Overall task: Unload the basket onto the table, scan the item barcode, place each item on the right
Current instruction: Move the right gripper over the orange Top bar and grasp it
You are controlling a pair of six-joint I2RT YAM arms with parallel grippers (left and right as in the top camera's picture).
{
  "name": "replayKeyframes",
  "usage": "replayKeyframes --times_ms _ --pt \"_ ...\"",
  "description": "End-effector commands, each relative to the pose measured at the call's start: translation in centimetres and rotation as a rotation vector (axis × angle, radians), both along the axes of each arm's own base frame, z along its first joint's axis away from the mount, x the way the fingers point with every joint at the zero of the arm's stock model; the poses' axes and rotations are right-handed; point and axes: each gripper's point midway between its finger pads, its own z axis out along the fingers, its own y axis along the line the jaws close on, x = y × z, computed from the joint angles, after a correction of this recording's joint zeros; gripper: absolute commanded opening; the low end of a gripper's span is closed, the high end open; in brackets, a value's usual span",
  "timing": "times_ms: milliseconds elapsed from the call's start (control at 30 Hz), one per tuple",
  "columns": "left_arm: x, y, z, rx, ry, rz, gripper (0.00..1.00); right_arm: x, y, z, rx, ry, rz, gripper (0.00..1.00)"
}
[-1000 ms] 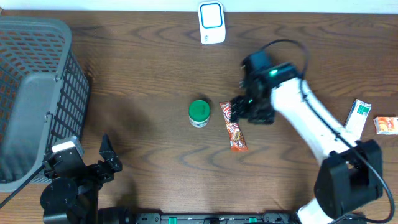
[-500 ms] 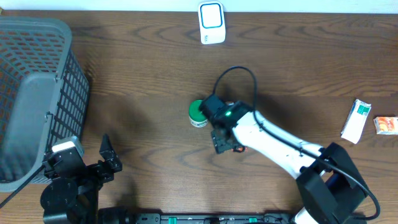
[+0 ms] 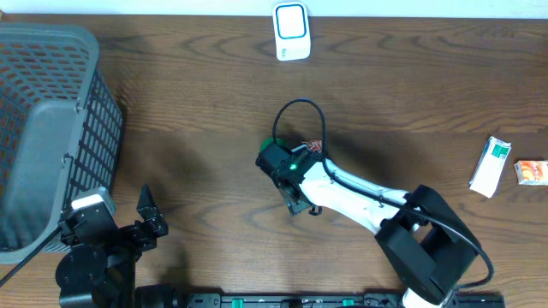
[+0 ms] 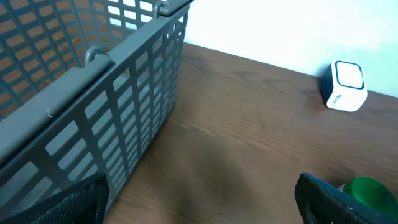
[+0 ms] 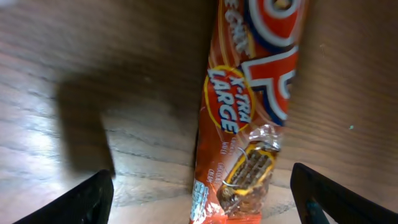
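Right wrist: claw (image 5: 205, 198) over snack bar (image 5: 249, 118)

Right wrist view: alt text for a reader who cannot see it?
An orange snack wrapper printed X-TRA LARGE lies on the wooden table. The right gripper is open, its dark fingertips on either side of it, not touching.

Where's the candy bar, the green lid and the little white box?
candy bar (image 5: 227, 106): right wrist view, on the orange wrapper's "X-TRA LARGE" print.
green lid (image 4: 370, 191): left wrist view, on its flat top.
white box (image 3: 291, 31): overhead view, on its blue-framed face.
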Motion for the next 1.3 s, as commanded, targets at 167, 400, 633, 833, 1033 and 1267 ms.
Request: replayKeyframes --times_ms 167,400,633,833,1033,1267 --pt "0.0 0.2 0.2 -0.001 -0.006 0.014 0.96 -0.1 -1.8 -2.5 -0.089 0.059 0.007 0.8" --pt "0.0 0.2 0.2 -0.001 -0.006 0.014 0.96 -0.4 -2.9 -4.2 -0.139 0.119 0.034 0.59" --pt "0.0 0.2 0.2 -0.001 -0.006 0.014 0.96 -1.1 -3.9 -4.1 -0.17 0.159 0.026 0.52" --pt "0.0 0.2 0.2 -0.001 -0.006 0.014 0.96 -2.1 -4.7 -4.1 -0.194 0.204 0.023 0.57" --pt "0.0 0.2 0.2 -0.001 -0.006 0.014 0.96 -2.8 -4.6 -4.6 -0.178 0.225 0.021 0.1" --pt "0.0 0.2 0.2 -0.001 -0.006 0.014 0.96 -2.9 -3.0 -4.6 -0.078 0.254 0.001 0.01"
